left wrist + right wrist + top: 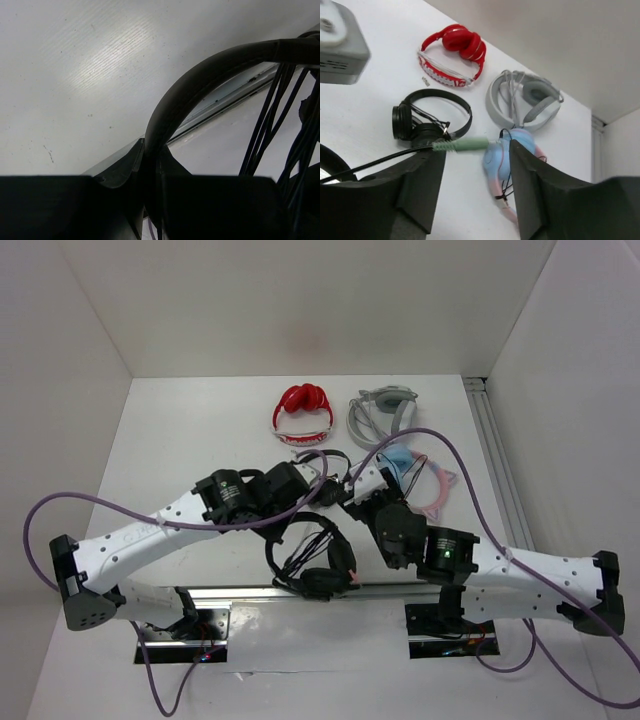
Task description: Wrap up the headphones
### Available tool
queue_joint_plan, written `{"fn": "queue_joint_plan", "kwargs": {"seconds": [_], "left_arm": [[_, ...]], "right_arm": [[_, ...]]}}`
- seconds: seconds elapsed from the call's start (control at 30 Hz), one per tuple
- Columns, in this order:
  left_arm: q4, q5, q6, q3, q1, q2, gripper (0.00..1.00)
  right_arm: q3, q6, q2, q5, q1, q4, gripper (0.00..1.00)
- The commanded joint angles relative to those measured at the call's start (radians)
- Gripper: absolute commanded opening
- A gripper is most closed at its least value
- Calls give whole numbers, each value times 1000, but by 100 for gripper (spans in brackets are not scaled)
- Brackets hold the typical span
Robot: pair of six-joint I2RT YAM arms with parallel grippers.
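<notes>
The headphones (318, 558), a large black headset with cable looped on it, hang near the front rail. My left gripper (284, 524) is shut on their headband (200, 80), which arcs up out of the jaws in the left wrist view (150, 150). Several cable strands (270, 125) run down on the right of that view. My right gripper (352, 488) is open. In the right wrist view (472, 150) the cable's green plug (462, 145) lies across the gap, at the left finger (420, 185), with the jaws wide apart.
A red pair (303, 412), a grey pair (385, 410) and a blue-pink pair (420, 475) lie at the back. A smaller black on-ear pair (430, 120) lies just beyond my right gripper. A metal rail (250, 592) runs along the near edge.
</notes>
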Motion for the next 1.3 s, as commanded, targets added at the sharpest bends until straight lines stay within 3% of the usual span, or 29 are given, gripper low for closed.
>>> {"fn": "queue_joint_plan", "kwargs": {"seconds": [0.0, 0.03, 0.07, 0.1, 0.2, 0.3, 0.4, 0.63, 0.73, 0.8, 0.9, 1.03, 1.27], "left_arm": [[-55, 7, -11, 9, -7, -22, 0], [-81, -3, -20, 20, -7, -22, 0], [-82, -14, -29, 29, -7, -11, 0], [-95, -14, -30, 43, -7, -11, 0], [-106, -14, -19, 52, 17, 26, 0], [-106, 38, -10, 52, 76, 55, 0], [-106, 38, 0, 52, 94, 87, 0], [-115, 41, 12, 71, 94, 142, 0], [-124, -2, -10, 91, 68, 193, 0], [-188, -121, -72, 133, 44, 227, 0], [-232, -253, -121, 176, 44, 291, 0], [-272, -281, -116, 296, 12, 327, 0], [-272, -445, -175, 221, -21, 327, 0]], "right_arm": [[-19, 93, -27, -28, -61, 15, 64], [-19, 105, -18, -48, -73, 15, 70], [-19, 128, -7, -60, -101, 15, 98], [-7, 139, 19, -61, -112, 1, 100], [32, 191, 63, -39, -165, -28, 100], [62, 271, 74, -126, -253, -82, 100], [66, 321, -5, -272, -320, -82, 100], [-60, 299, -117, -720, -320, 23, 100], [-170, 299, -157, -861, -320, 131, 100], [-209, 299, -170, -895, -320, 169, 100], [-220, 299, -161, -907, -320, 206, 100], [-230, 264, -122, -909, -320, 223, 98], [-367, 242, -210, -1044, -340, 396, 96]]}}
